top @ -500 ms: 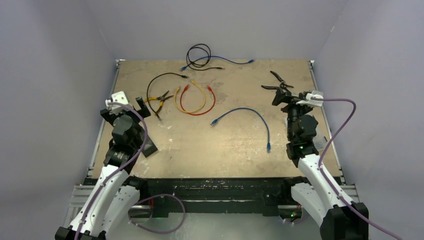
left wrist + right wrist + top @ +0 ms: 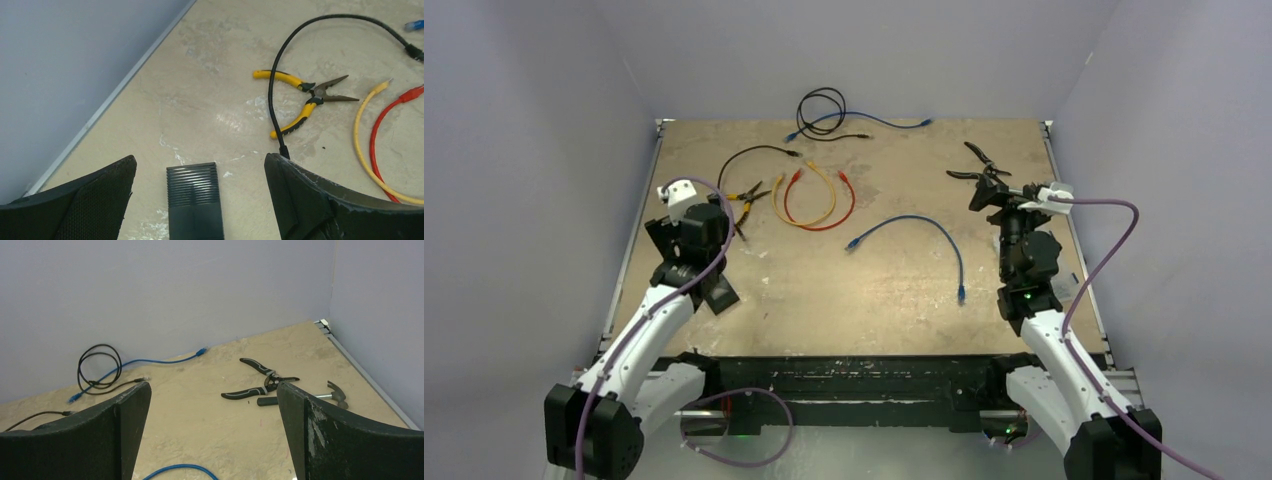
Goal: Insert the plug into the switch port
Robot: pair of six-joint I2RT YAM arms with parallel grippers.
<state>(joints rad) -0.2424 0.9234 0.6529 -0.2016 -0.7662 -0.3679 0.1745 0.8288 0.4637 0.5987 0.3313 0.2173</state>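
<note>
The switch is a flat black box with a ribbed end. It lies on the table right under my left gripper, which is open and hangs well above it with its jaws pointing out beyond it, not touching. In the top view the left gripper hides most of the switch. A blue cable with a plug at each end lies mid-table; its curve also shows in the right wrist view. My right gripper is open and empty at the far right, raised above the table.
A black cable end lies beside my left gripper's right finger. Yellow-handled pliers, a yellow cable and a red cable lie beyond. Black-handled pliers and a hammer lie far right. A black coil lies at the back.
My left arm has lowered its gripper and turned it a little. The right arm and the cables have not moved.
</note>
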